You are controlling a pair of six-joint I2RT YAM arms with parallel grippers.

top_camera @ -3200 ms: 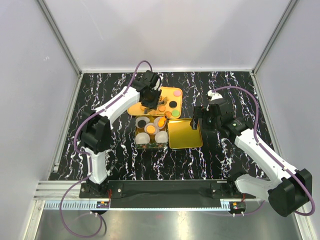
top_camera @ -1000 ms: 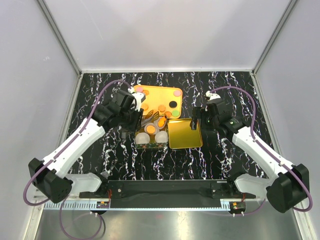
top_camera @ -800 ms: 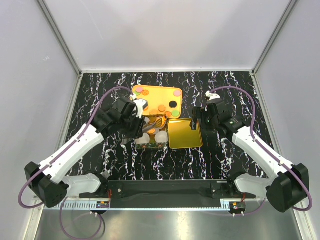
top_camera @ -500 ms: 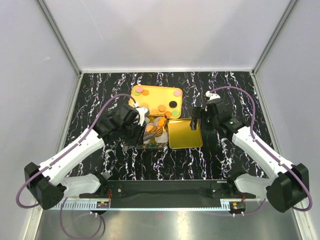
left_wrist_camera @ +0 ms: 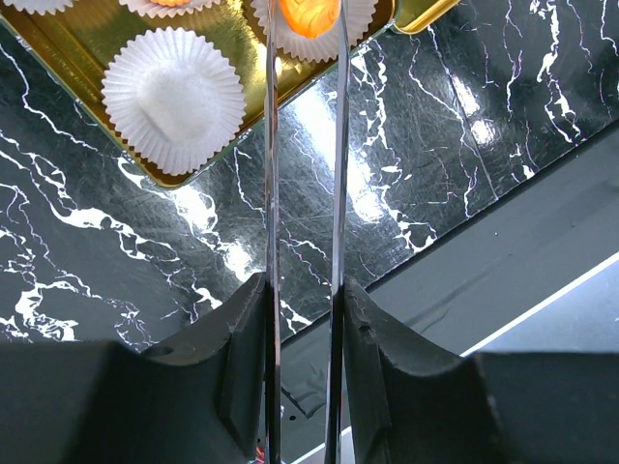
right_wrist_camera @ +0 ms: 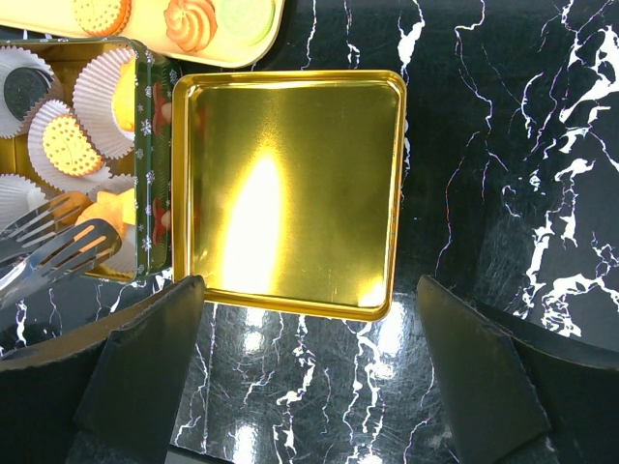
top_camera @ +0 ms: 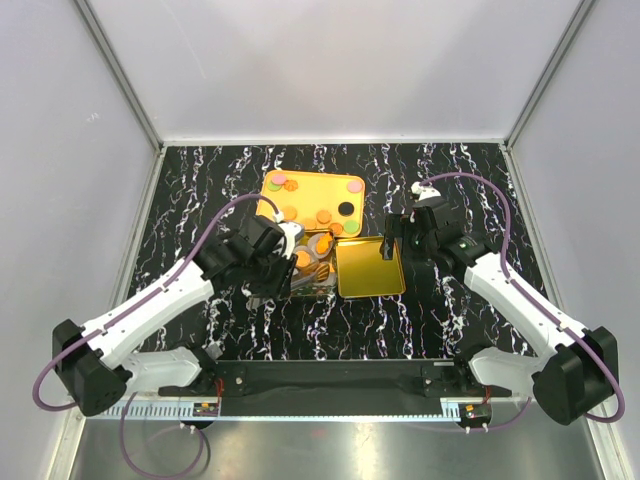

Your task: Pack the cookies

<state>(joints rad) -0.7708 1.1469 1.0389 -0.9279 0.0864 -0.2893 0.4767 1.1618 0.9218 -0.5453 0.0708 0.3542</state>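
The cookies lie on a gold tray [top_camera: 312, 193], among them orange ones [top_camera: 322, 217], a black one [top_camera: 346, 208] and a pink one [top_camera: 354, 186]. Others sit in white paper cups in the tin [top_camera: 322, 281]; the right wrist view shows a round orange biscuit [right_wrist_camera: 66, 141] and a black one [right_wrist_camera: 21, 85] there. My left gripper [top_camera: 270, 264] is shut on metal tongs [left_wrist_camera: 272, 193]. The tong tips stand on either side of an orange cookie [left_wrist_camera: 309, 14] in a cup. My right gripper [right_wrist_camera: 309, 285] is open and empty above the gold lid [right_wrist_camera: 290, 193].
The lid [top_camera: 368, 266] lies right against the tin's right wall [right_wrist_camera: 155, 164]. An empty white paper cup [left_wrist_camera: 174, 85] sits in the tin's near corner. The floor is black marble with grey walls around it.
My left arm has swung from the tray toward me, bringing the tongs over the tin. The right arm has not moved.
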